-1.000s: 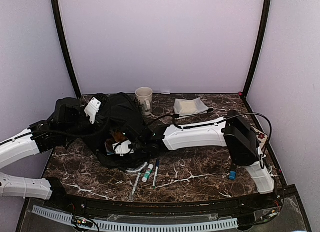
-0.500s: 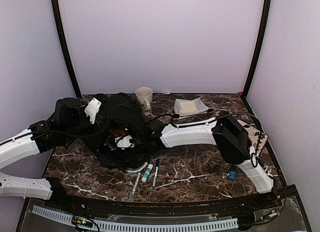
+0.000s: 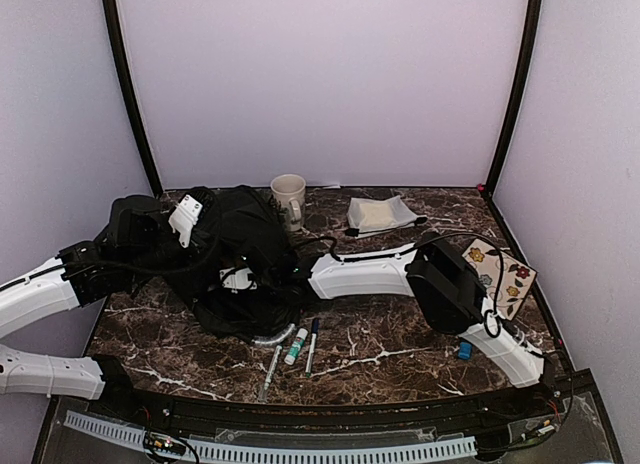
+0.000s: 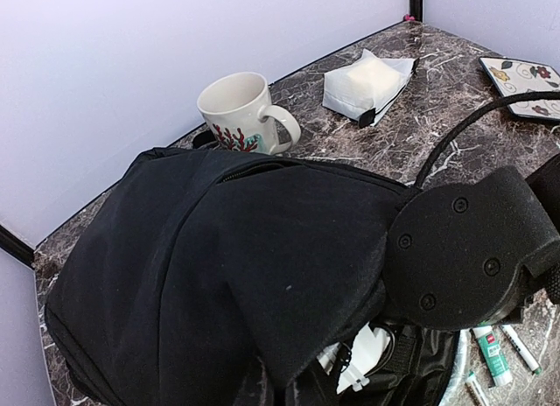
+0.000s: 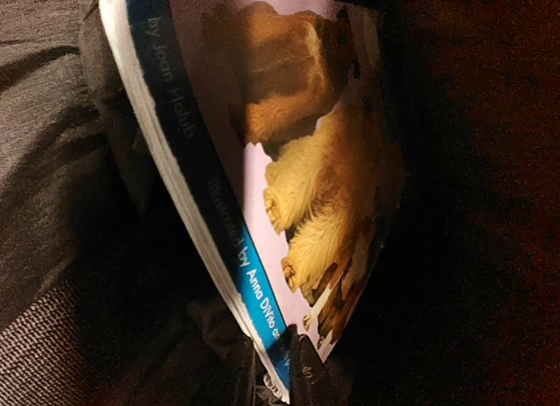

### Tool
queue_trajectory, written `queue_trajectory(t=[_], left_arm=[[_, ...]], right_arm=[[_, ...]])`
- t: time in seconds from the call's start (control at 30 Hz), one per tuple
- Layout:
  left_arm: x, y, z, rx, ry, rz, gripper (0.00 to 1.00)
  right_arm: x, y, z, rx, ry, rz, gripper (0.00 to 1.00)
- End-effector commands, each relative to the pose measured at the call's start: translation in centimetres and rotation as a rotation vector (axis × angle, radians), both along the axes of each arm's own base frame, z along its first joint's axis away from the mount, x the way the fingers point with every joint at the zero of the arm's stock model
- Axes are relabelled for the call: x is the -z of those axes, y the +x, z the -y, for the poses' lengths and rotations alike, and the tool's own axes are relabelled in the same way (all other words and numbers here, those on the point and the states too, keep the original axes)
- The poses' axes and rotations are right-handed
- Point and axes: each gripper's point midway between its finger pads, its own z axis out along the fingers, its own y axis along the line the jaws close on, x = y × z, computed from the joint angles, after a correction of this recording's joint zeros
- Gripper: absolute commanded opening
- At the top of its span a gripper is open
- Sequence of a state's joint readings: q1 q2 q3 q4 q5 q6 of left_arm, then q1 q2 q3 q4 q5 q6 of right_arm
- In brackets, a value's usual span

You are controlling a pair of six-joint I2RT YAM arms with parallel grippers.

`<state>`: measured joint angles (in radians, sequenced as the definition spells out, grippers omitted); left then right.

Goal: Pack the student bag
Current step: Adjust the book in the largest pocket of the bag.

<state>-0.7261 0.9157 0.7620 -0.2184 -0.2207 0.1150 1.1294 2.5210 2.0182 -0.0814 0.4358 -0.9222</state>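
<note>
Right, the student bag (image 3: 245,254) lay slumped on the left half of the worktop (image 3: 400,334), just in front of the mug (image 3: 288,196), its mouth turned toward the near edge. My right arm stretched across from the right side, and the right hand (image 5: 280,378) was down inside that opening. On the right wrist camera I saw its fingers pressed onto the lower corner of a picture book (image 5: 289,187), still slightly open. The book had a blue spine and a furry tan animal on the cover, with dark bag lining all round.

My left hand (image 3: 188,220) sat against the bag's upper left. Its fingers were closed, gripping fabric. The left wrist camera looked over a lifted black flap (image 4: 289,275), with the right arm's round black joint (image 4: 464,248) at the bag's mouth just beside it.

A grey-white pouch (image 3: 382,214) lay right of the mug, and a flowered tile (image 3: 498,272) lay near the right edge. Three pens (image 3: 295,346) lay just in front of the bag by its grey curved handle (image 3: 270,337), and a small blue thing (image 3: 464,350) lay farther right.
</note>
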Motion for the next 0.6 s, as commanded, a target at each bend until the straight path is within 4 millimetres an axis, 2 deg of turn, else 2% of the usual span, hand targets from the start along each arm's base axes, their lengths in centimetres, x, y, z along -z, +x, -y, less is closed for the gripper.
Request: queue_trajectory(t=[0.0,0.07,0.23,0.43,0.53,0.57], left_arm=[[-4.4,-0.1,0.9,0.042,-0.108,0.120,0.00],[-4.4,-0.1,0.9,0.041,-0.107,0.120,0.00],[-4.3,0.0,0.8,0.035,-0.103,0.119,0.00],[-4.0,0.1,0.9,0.030,-0.104,0.111,0.00],[-3.8,0.2,0.8,0.024,-0.100,0.106,0.00],[-3.8,0.3,0.7,0.019,-0.097,0.106,0.00]], right_arm=[[-1.9,0.8,-0.3,0.015,0.059,0.032,0.15],[-2.0,0.3,0.1,0.006,0.046,0.018,0.17],[-4.0,-2.1,0.8,-0.025,0.031,0.004,0.27],[-5.9,-8.1,2.2,-0.134,0.000,-0.082,0.35],[-6.0,-11.4,3.5,-0.180,-0.042,-0.209,0.36],[-5.5,-12.9,4.4,-0.204,-0.073,-0.286,0.36]])
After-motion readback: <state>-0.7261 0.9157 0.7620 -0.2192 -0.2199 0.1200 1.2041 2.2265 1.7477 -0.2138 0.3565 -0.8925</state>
